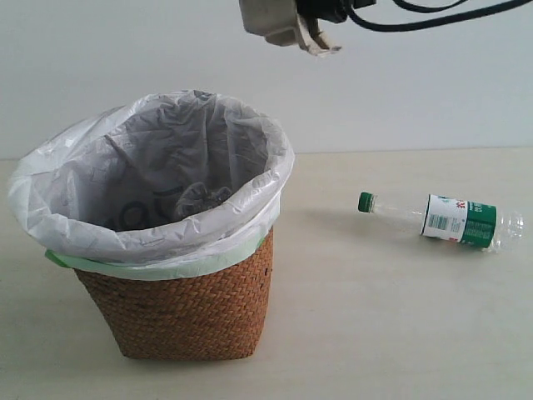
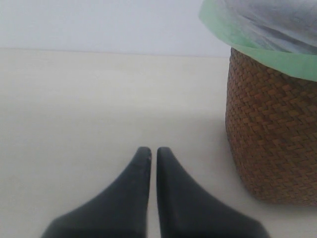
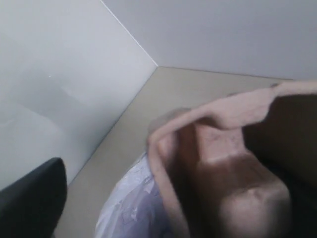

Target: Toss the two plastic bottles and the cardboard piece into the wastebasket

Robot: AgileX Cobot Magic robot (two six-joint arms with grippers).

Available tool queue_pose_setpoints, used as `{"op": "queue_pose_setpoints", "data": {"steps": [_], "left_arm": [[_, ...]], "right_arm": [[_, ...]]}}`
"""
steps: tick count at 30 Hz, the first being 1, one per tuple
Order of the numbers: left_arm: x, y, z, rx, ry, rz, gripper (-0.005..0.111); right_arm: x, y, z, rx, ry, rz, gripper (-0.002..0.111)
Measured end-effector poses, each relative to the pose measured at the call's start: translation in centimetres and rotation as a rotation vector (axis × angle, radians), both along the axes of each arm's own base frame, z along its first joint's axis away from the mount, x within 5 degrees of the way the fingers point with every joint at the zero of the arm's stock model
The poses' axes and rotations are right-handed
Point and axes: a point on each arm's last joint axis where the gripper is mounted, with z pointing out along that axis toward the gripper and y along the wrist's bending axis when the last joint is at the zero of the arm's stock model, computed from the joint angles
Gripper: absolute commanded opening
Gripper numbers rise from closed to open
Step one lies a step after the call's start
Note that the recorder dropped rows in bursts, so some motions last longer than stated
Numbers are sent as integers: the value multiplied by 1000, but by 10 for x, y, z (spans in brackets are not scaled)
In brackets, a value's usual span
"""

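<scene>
Pale tabletop point(image 1: 375, 333); right end effector point(image 1: 325, 10) grips cardboard piece point(image 1: 279, 23) above wastebasket point(image 1: 183, 308), left end effector point(image 2: 153, 151) pinched together, empty. Next: release, then right-side bottle point(image 1: 450, 218).

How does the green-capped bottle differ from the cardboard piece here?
The green-capped bottle lies on its side on the table, right of the wastebasket; the cardboard piece is up in the air above the wastebasket. The bottle is clear plastic with a green-white label; the cardboard is opaque beige-grey. The bottle shows whole; the cardboard is cut off by the exterior view's top edge. Neither is in the wastebasket yet.
</scene>
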Motion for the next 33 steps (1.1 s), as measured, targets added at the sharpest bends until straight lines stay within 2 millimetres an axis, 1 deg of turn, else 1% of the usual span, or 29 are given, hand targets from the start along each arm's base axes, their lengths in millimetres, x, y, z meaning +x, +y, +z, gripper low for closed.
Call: {"op": "queue_pose_setpoints", "data": {"steps": [1,2,3,4,5,15,16,18,21,24,26,28,30,33], "left_arm": [[0,0,0,0,0,0,4],[0,0,0,0,0,0,4],[0,0,0,0,0,0,4],[0,0,0,0,0,0,4],[0,0,0,0,0,0,4],[0,0,0,0,0,0,4],[0,0,0,0,0,0,4],[0,0,0,0,0,0,4],[0,0,0,0,0,0,4],[0,0,0,0,0,0,4],[0,0,0,0,0,0,4],[0,0,0,0,0,0,4],[0,0,0,0,0,0,4],[0,0,0,0,0,0,4]], "right_arm": [[0,2,-2,4,10,14,58],[-1,5,-3,16,17,43,58],[-4,14,-7,37,27,116,63],[-6,18,-7,49,21,150,76],[-11,25,-9,45,2,205,81],[-9,24,-14,-59,-42,199,82],[-9,24,-14,-62,-42,198,80],[-9,24,-16,-81,-44,206,70],[-10,21,-20,-151,-39,198,71],[-12,18,-18,-172,-46,195,71],[-15,17,-15,-169,-37,192,68],[-18,13,-12,-182,-36,186,62],[-21,6,-12,-241,-26,165,57],[-22,-14,-16,-392,23,104,57]]}}
